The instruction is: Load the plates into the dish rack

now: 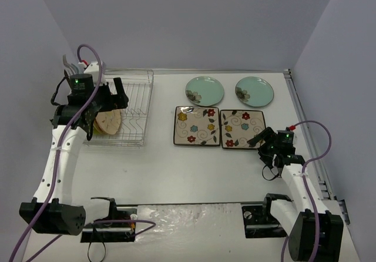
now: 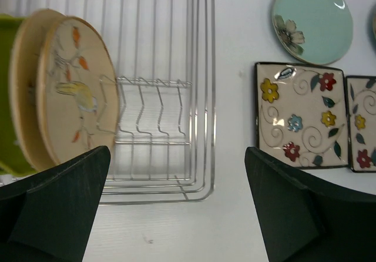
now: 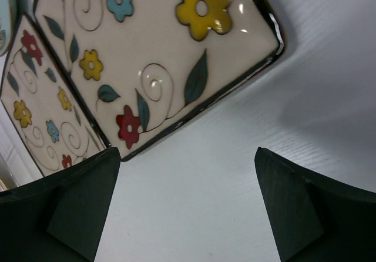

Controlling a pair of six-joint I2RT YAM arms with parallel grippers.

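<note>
1. Looking from above, the dish rack (image 1: 138,106) is seen at the left of the frame, with the cream floral plates (image 1: 108,121) stood in it. The left square plate (image 1: 196,126), the right square plate (image 1: 242,128) and two teal plates (image 1: 204,90) are laid flat on the table (image 1: 194,174), centre to upper right. The right gripper (image 1: 261,140) is held low just beside the right square plate's right edge, which is judged to be the next pick.
2. In the left wrist view, the left gripper (image 2: 176,174) is shown spread wide with nothing between its fingers. The cream floral plates (image 2: 76,91) are seen upright at the frame's left, with a lime-green plate (image 2: 9,97) behind them. The free prongs of the dish rack (image 2: 200,97) at centre are best reserved for the next plate.
3. In the right wrist view, the right gripper (image 3: 188,174) is spread wide and empty, below the dark rim of the right square plate (image 3: 158,50). One finger should be slid under that rim at mid-edge, not at the corner. The left square plate (image 3: 47,109), lying close beside it, should not be dragged along.
</note>
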